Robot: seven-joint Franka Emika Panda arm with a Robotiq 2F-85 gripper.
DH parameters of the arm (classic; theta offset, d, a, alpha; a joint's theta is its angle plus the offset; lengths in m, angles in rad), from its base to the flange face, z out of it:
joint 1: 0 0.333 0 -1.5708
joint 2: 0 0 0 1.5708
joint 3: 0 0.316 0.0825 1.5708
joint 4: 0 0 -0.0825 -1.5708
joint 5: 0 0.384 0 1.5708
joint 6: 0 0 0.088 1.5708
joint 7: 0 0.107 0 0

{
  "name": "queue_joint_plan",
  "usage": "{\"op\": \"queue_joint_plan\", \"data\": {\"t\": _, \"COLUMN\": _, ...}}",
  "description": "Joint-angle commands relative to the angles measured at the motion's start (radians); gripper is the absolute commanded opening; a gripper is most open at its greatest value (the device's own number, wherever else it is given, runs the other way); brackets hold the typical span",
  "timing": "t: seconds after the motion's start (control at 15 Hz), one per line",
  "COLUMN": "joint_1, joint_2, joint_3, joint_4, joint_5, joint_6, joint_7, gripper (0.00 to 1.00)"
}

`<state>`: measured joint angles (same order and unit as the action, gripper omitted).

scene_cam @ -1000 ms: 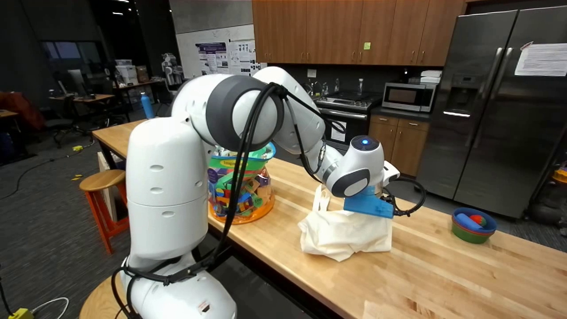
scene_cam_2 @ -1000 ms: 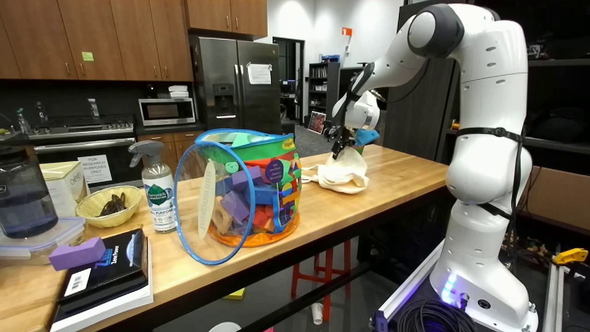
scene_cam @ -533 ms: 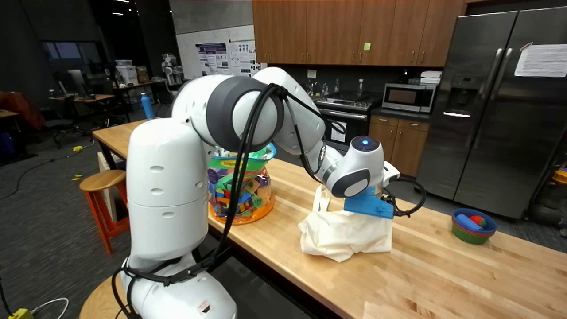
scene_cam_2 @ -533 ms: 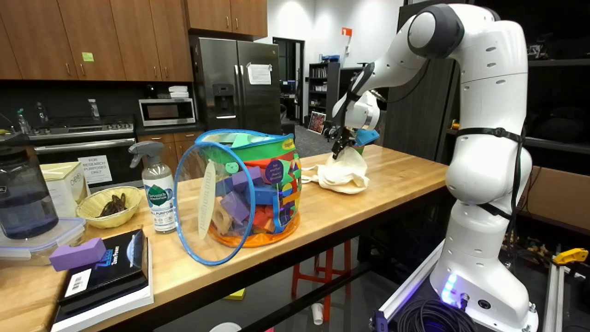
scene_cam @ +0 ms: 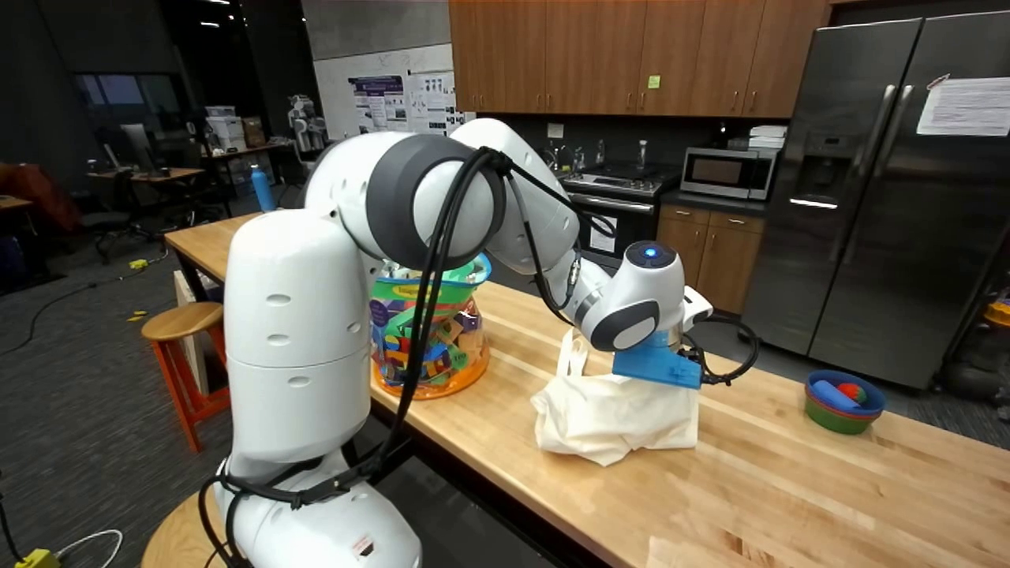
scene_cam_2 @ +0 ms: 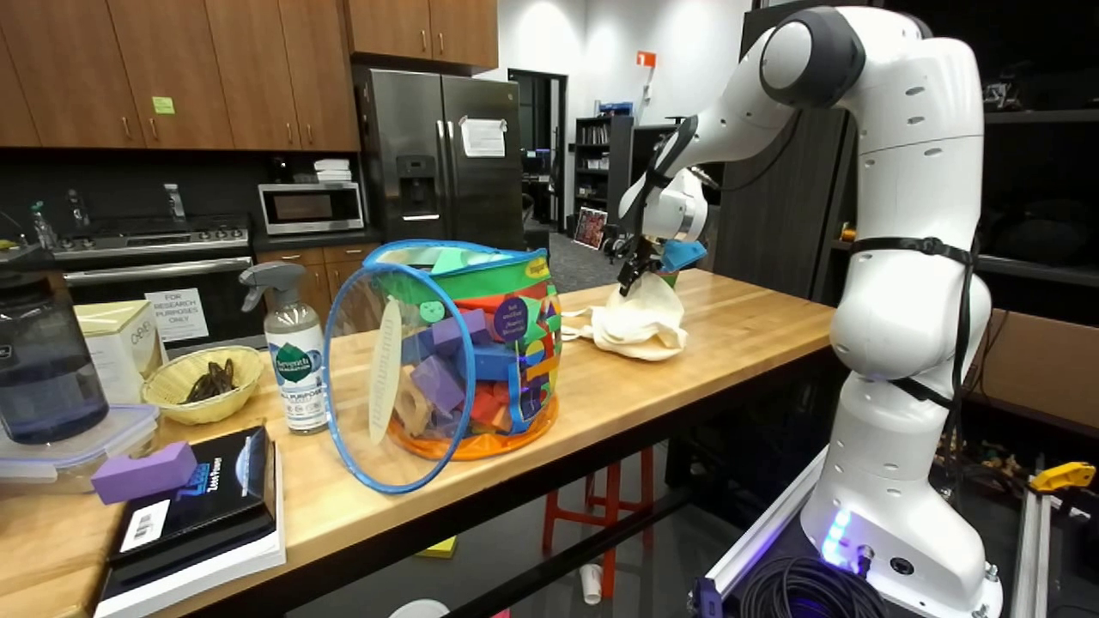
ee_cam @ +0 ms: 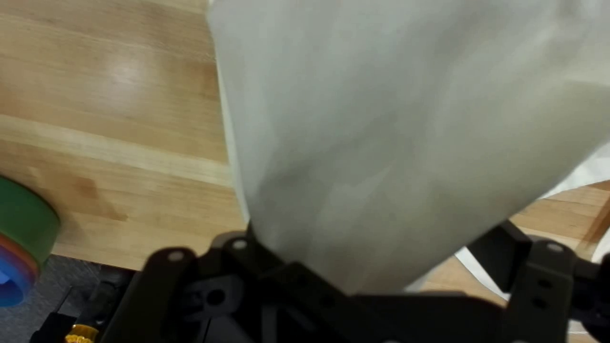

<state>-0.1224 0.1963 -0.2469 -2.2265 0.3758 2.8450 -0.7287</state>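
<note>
A cream cloth bag lies crumpled on the wooden table in both exterior views (scene_cam: pixel 619 418) (scene_cam_2: pixel 640 322). Its straps (scene_cam_2: pixel 577 324) reach out to one side. My gripper (scene_cam_2: pixel 633 275) points down at the raised top of the bag and touches the cloth. A blue part (scene_cam: pixel 655 363) on the wrist hangs just over the bag. In the wrist view the pale cloth (ee_cam: pixel 381 119) fills the middle and runs down between the two dark fingers (ee_cam: pixel 499 259). The fingertips are open and do not pinch the cloth.
A clear zipped bag of foam blocks (scene_cam_2: pixel 446 378) stands on the wooden table (scene_cam: pixel 789 489). Stacked bowls (scene_cam: pixel 840 418) holding small toys stand beyond the cloth bag. A spray bottle (scene_cam_2: pixel 296 369), a yellow basket (scene_cam_2: pixel 202 403) and a purple block (scene_cam_2: pixel 146 472) on a black box are farther along.
</note>
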Motion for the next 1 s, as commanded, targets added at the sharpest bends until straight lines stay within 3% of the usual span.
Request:
{"op": "queue_joint_plan", "data": {"t": 0.0, "joint_1": 0.0, "joint_2": 0.0, "joint_3": 0.0, "joint_4": 0.0, "joint_5": 0.0, "joint_6": 0.0, "joint_7": 0.0, "gripper": 1.0}}
{"op": "queue_joint_plan", "data": {"t": 0.33, "joint_1": -0.002, "joint_2": -0.001, "joint_3": -0.001, "joint_4": -0.002, "joint_5": 0.002, "joint_6": 0.002, "joint_7": -0.003, "gripper": 1.0}}
{"op": "queue_joint_plan", "data": {"t": 0.4, "joint_1": -0.008, "joint_2": -0.004, "joint_3": 0.003, "joint_4": -0.006, "joint_5": 0.013, "joint_6": 0.007, "joint_7": -0.016, "gripper": 0.75}}
{"op": "queue_joint_plan", "data": {"t": 0.6, "joint_1": -0.019, "joint_2": -0.012, "joint_3": 0.01, "joint_4": -0.016, "joint_5": 0.028, "joint_6": 0.019, "joint_7": -0.044, "gripper": 0.61}}
{"op": "queue_joint_plan", "data": {"t": 0.93, "joint_1": -0.016, "joint_2": -0.007, "joint_3": 0.0, "joint_4": -0.005, "joint_5": 0.005, "joint_6": 0.061, "joint_7": -0.026, "gripper": 0.2}}
